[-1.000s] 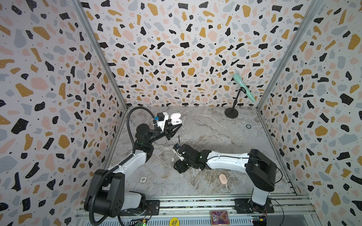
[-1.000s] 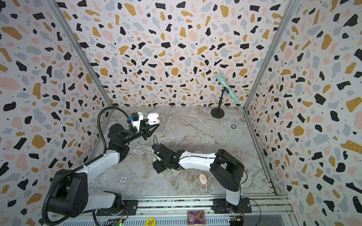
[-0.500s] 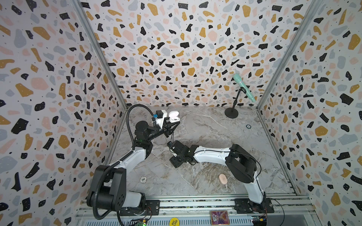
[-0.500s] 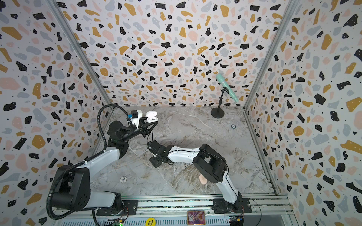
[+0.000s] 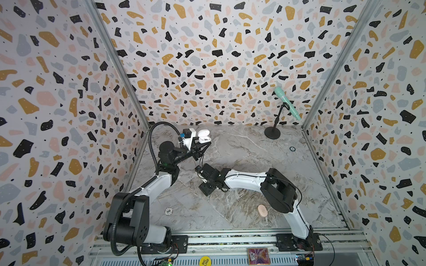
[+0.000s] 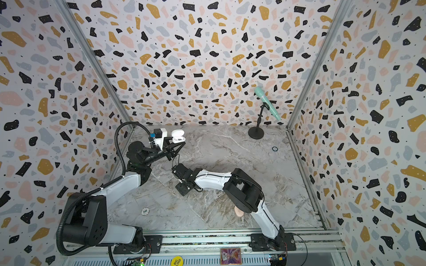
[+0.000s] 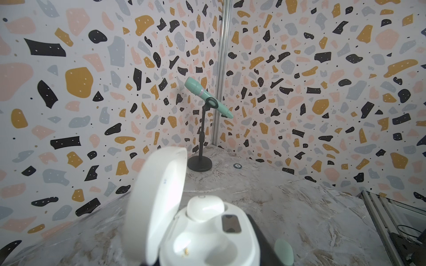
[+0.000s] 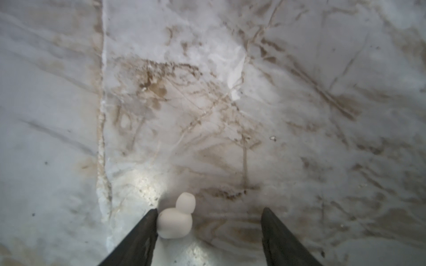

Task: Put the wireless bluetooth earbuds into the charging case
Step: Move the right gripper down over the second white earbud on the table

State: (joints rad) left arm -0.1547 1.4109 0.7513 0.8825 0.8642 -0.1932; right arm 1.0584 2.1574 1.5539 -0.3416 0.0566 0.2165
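My left gripper (image 5: 205,142) (image 6: 179,143) is shut on the white charging case (image 5: 204,135) (image 7: 207,241), held above the back left of the floor. The case's lid (image 7: 159,202) stands open. One white earbud (image 7: 205,208) sits in a slot, and the slot beside it is empty. My right gripper (image 8: 209,214) (image 5: 202,179) points down at the marble floor, open. A loose white earbud (image 8: 176,218) lies between the fingers, right against one finger (image 8: 147,225) and apart from the other.
A pink case (image 5: 262,210) lies on the floor near the right arm's base. A mint green rounded piece (image 7: 284,252) lies beside the held case. A mint microphone on a black stand (image 5: 285,103) occupies the back right corner. A poker chip (image 5: 168,211) lies front left.
The right gripper has swung left and back along the floor, its elbow folding, and stays open. The left gripper has moved the case slightly back.
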